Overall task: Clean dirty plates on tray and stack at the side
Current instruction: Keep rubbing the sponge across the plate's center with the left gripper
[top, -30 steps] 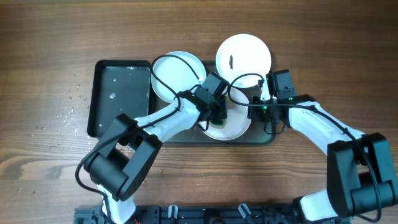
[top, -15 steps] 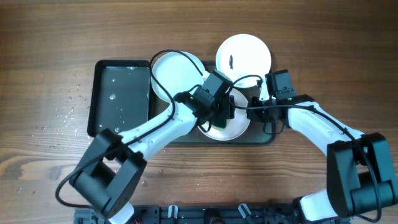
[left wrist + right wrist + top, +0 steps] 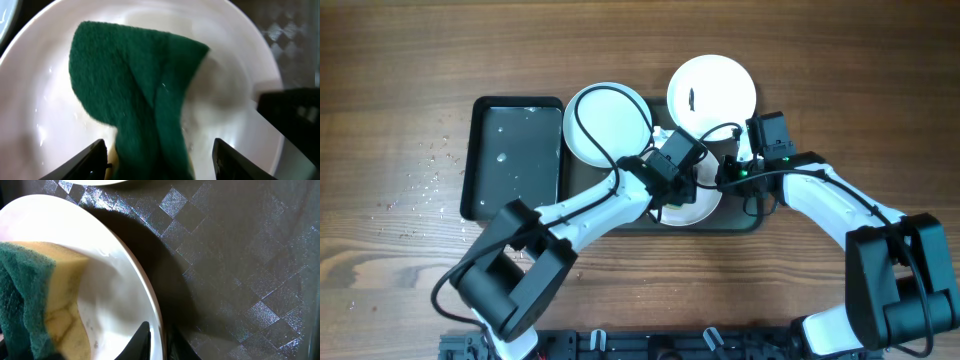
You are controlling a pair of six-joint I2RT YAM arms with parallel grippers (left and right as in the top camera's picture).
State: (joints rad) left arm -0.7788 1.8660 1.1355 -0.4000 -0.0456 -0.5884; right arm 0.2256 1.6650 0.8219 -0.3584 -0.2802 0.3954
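On the dark tray lies a white plate, seen close up as the plate with a green-and-yellow sponge resting in it. My left gripper hangs open over that sponge, its fingers clear on both sides. My right gripper is shut on this plate's right rim, one finger inside and one outside; the sponge shows at its left. A second plate lies at the tray's far left. A third plate with a dark smear lies at the far edge.
A smaller black tray with water drops stands left of the plates. Droplets speckle the wooden table further left. Cables loop over the second plate. The patterned tray floor shows bare to the right of the held plate.
My left gripper has opened over the sponge, which lies loose in the plate; that arm has shifted slightly. My right gripper stays on the rim.
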